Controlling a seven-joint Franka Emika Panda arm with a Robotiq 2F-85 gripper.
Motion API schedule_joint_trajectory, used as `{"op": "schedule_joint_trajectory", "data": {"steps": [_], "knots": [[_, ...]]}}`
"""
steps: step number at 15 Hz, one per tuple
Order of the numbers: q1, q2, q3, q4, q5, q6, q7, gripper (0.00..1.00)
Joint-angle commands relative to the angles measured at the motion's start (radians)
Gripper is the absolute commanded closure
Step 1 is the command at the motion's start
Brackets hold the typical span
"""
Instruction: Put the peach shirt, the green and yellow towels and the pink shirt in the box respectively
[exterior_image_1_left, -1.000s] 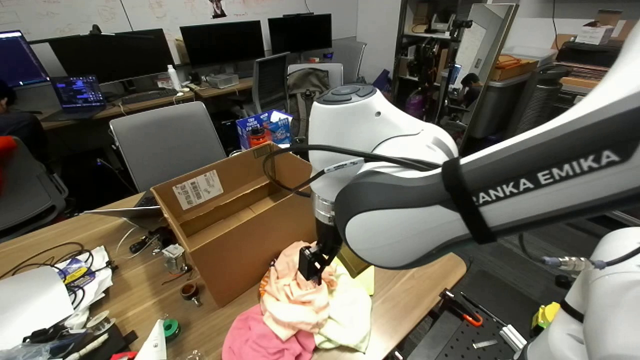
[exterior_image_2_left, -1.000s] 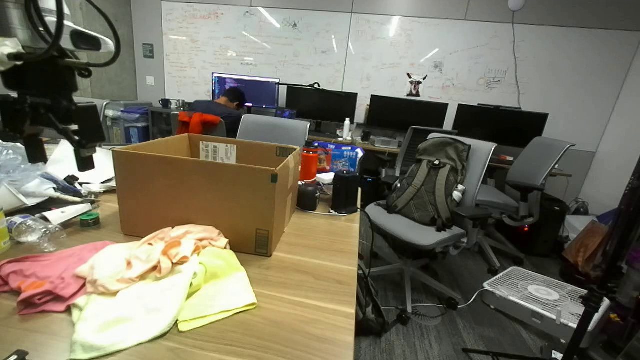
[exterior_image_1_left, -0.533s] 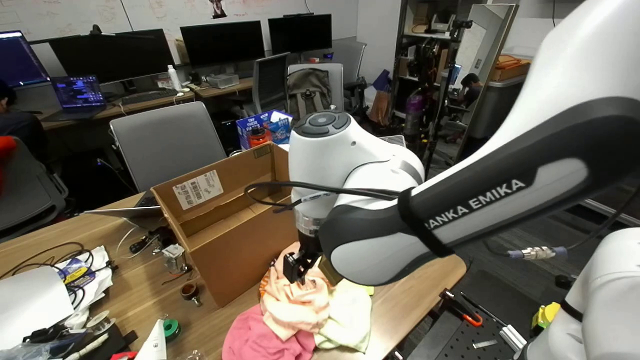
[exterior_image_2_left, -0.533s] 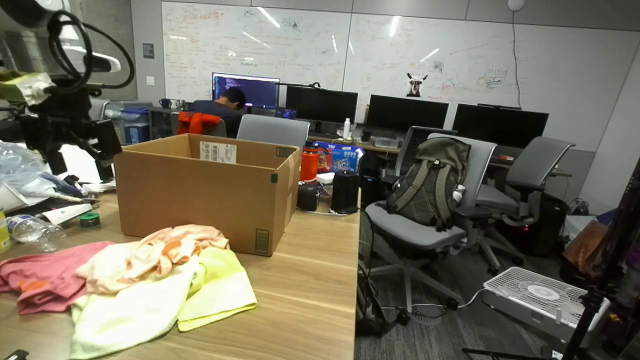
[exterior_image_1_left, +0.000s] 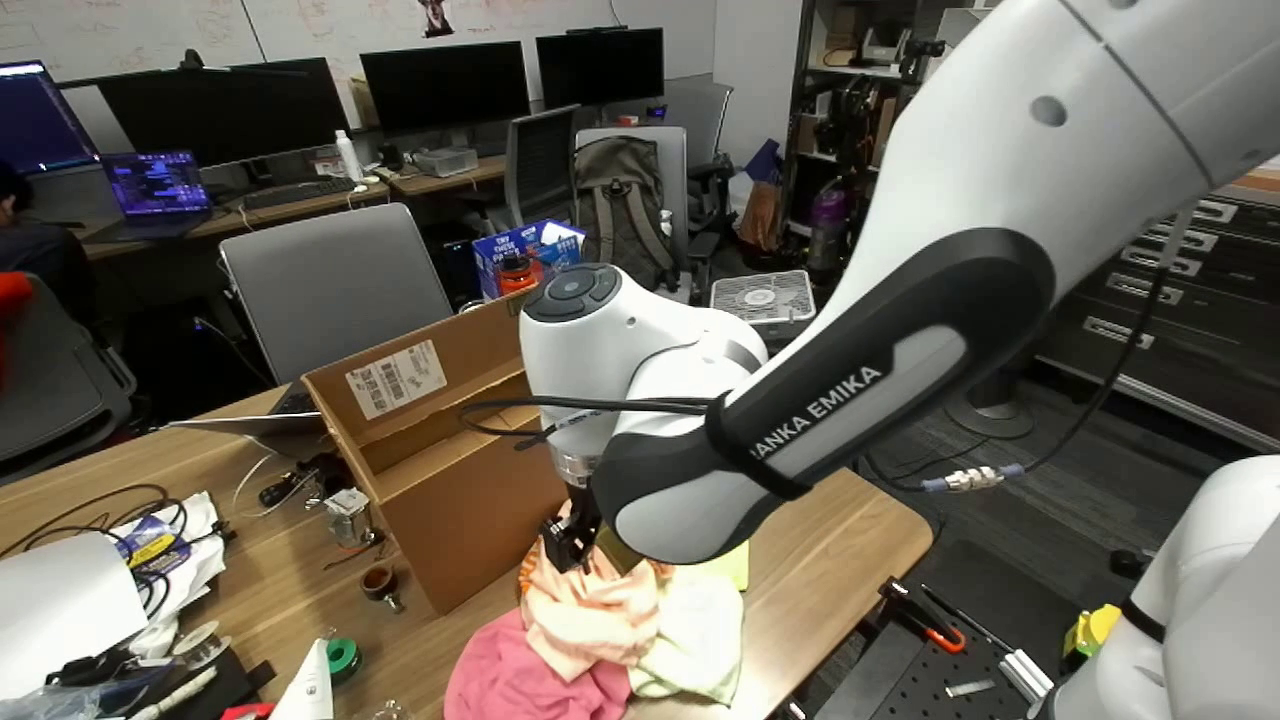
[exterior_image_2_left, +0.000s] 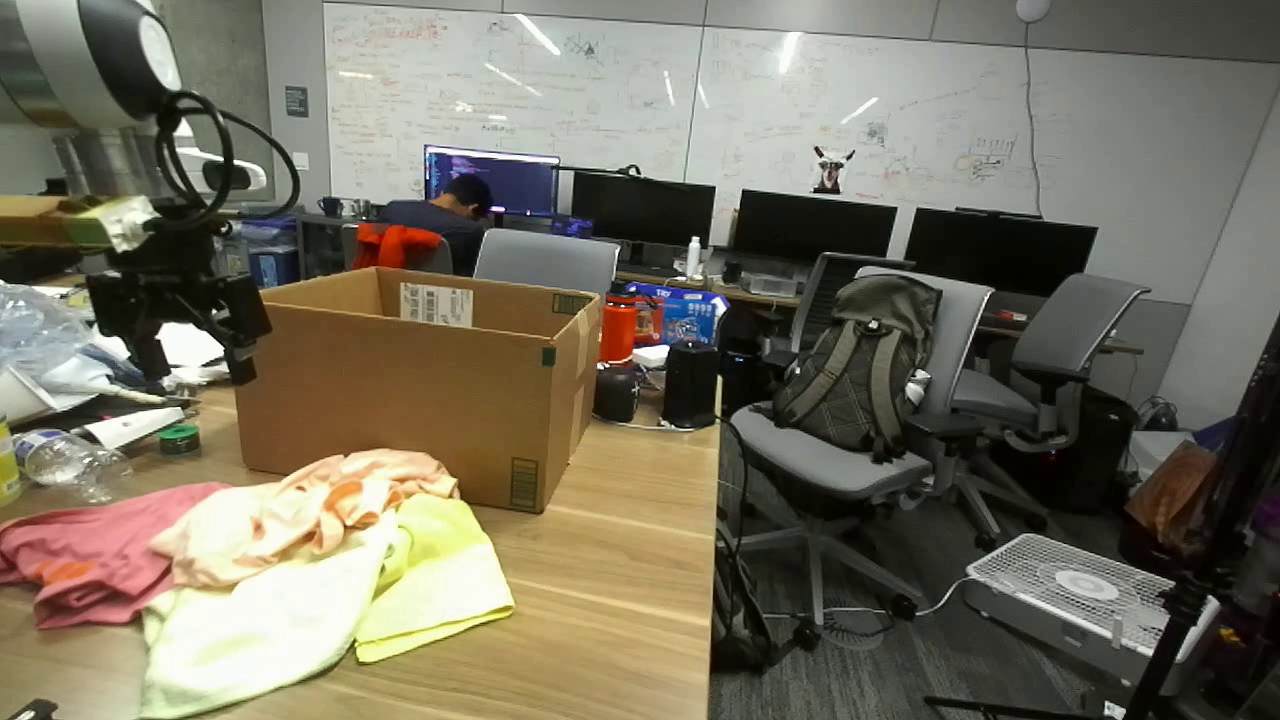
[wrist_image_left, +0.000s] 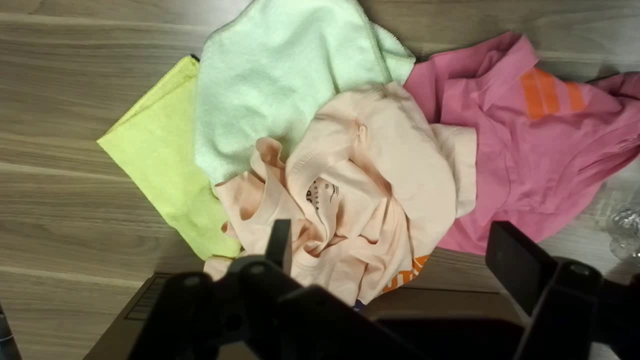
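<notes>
While the two-finger gripper (wrist_image_left: 391, 240) hangs with its jaws wide apart, gripping nothing, the peach shirt (wrist_image_left: 360, 205) lies crumpled below it, overlapping the pale green towel (wrist_image_left: 285, 90) and the pink shirt (wrist_image_left: 525, 160). As for the bright yellow towel (wrist_image_left: 165, 170), it lies partly under the green one. All four rest on the wooden table (exterior_image_2_left: 620, 580), near the brown cardboard box (exterior_image_2_left: 390, 390) and not inside, so I judge that no piece is packed yet and the whole order is left, the peach shirt coming first. Farther out, the Panda arm (exterior_image_1_left: 850, 390) slants down above the table, so that the gripper points downward, near the wall of the box.
</notes>
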Motion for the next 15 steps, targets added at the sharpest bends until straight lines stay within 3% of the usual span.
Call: {"op": "schedule_joint_trajectory", "data": {"steps": [1,6,9,15], "knots": [[0.014,0.092,-0.043,0.074,-0.077,-0.019,0.070,0.00],[0.030,0.186,-0.122,0.116,-0.116,-0.020,0.103,0.00],[0.044,0.225,-0.151,0.132,-0.086,-0.015,0.077,0.00],[0.072,0.254,-0.144,0.122,0.052,0.011,-0.007,0.00]]}}
